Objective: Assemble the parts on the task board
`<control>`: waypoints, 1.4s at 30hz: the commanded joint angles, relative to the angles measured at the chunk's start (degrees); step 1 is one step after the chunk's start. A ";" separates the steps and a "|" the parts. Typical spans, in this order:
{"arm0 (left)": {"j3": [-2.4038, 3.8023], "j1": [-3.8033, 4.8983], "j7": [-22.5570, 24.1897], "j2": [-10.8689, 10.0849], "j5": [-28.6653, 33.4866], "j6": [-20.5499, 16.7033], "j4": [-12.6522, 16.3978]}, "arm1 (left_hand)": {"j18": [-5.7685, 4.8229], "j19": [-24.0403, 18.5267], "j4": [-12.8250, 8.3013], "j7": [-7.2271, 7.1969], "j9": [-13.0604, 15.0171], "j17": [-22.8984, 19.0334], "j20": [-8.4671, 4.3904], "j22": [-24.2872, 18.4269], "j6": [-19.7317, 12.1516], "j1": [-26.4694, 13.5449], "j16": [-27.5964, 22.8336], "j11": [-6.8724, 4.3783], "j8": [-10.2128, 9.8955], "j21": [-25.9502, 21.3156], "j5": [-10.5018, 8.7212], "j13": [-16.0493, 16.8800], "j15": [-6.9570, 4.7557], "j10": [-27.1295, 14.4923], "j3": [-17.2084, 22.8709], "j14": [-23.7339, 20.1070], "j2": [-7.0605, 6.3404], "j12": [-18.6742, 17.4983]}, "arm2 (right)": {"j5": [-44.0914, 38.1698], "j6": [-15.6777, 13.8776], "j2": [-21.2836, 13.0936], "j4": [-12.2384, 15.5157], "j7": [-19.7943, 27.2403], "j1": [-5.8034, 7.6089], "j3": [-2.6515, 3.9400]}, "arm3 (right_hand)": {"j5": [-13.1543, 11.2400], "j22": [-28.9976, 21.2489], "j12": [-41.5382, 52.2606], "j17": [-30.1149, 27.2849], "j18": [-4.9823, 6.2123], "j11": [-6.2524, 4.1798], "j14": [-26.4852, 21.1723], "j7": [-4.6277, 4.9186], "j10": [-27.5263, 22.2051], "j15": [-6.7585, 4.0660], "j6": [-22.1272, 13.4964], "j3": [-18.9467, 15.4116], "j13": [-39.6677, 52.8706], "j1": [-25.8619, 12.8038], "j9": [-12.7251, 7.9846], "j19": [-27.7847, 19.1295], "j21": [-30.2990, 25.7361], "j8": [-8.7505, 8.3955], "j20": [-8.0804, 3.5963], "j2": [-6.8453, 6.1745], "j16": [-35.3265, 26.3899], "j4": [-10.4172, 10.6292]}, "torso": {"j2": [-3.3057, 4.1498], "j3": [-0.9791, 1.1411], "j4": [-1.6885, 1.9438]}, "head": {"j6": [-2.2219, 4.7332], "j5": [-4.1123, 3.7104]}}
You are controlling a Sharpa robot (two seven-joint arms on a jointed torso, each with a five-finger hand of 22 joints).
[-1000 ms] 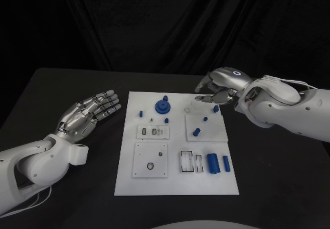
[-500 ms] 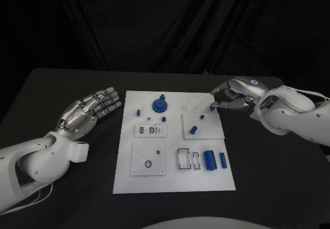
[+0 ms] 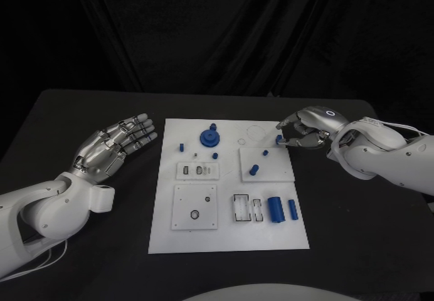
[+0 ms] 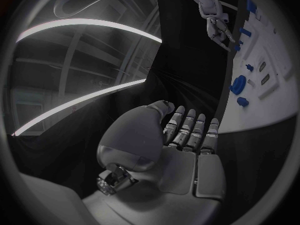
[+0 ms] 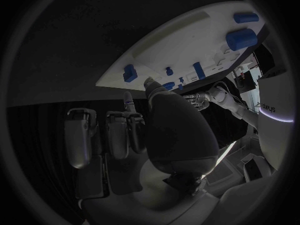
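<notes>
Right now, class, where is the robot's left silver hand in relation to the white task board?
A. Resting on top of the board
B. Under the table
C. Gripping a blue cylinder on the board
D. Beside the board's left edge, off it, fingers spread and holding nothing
D: the left hand lies over the black table beside the white task board, its fingers spread and holding nothing.

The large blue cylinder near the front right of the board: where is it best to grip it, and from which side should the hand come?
Probably across its middle, coming from above. The cylinder lies flat on the board, so its curved sides are free for opposing fingers. A slimmer blue bar lies close on one side and a white slot block on the other, so fingers must go in narrowly.
</notes>
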 commanded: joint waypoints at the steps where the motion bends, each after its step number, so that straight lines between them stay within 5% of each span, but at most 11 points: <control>1: 0.04 0.00 9.46 0.04 0.09 0.99 0.05 | -0.97 0.28 0.11 2.57 0.06 0.07 0.09 0.05 0.32 -0.64 0.35 0.34 0.14 0.28 -0.06 0.07 0.47 0.29 0.44 0.08 0.07 0.41 | 0.09 1.29 0.21 -0.19 -1.87 -0.18 0.03 | 1.24 11.99 0.16 15.09 0.22 -0.09 5.99 0.29 5.96 -0.17 0.16 -0.17 15.10 1.06 -0.25 2.49 -0.45 0.20 -0.38 0.08 0.36 -0.26 | 0.01 -0.01 0.01 | -0.13 0.00; 11: 0.04 -0.01 9.41 -0.10 0.09 1.05 0.01 | -0.98 0.31 0.13 2.59 0.07 0.08 0.09 0.06 0.41 -0.67 0.41 0.36 0.17 0.30 -0.06 0.09 0.48 0.36 0.49 0.11 0.09 0.48 | 0.09 2.17 0.89 -0.63 -3.18 -0.32 0.03 | 4.36 11.42 0.16 15.09 0.52 -0.01 5.99 0.37 5.96 -0.09 -0.15 0.18 15.10 3.47 -0.92 1.83 -1.56 0.04 -0.30 0.16 0.36 -0.73 | -0.07 -0.13 -0.23 | -0.35 0.42; 42: 0.04 -0.03 8.59 -0.37 0.09 1.74 0.06 | -1.11 0.29 0.18 2.84 0.13 0.09 0.10 0.05 0.77 -0.94 0.61 0.54 0.30 0.29 -0.09 0.13 0.62 0.63 0.81 0.15 0.07 0.70 | 0.09 3.39 2.39 -2.01 -6.27 -0.98 0.03 | 3.88 10.31 0.16 13.87 1.06 0.27 5.54 0.73 5.96 0.10 1.66 -0.10 15.10 4.89 -0.82 0.62 -3.66 0.91 -0.14 -0.10 -0.78 -0.86 | -0.04 -0.09 -0.09 | -0.96 0.67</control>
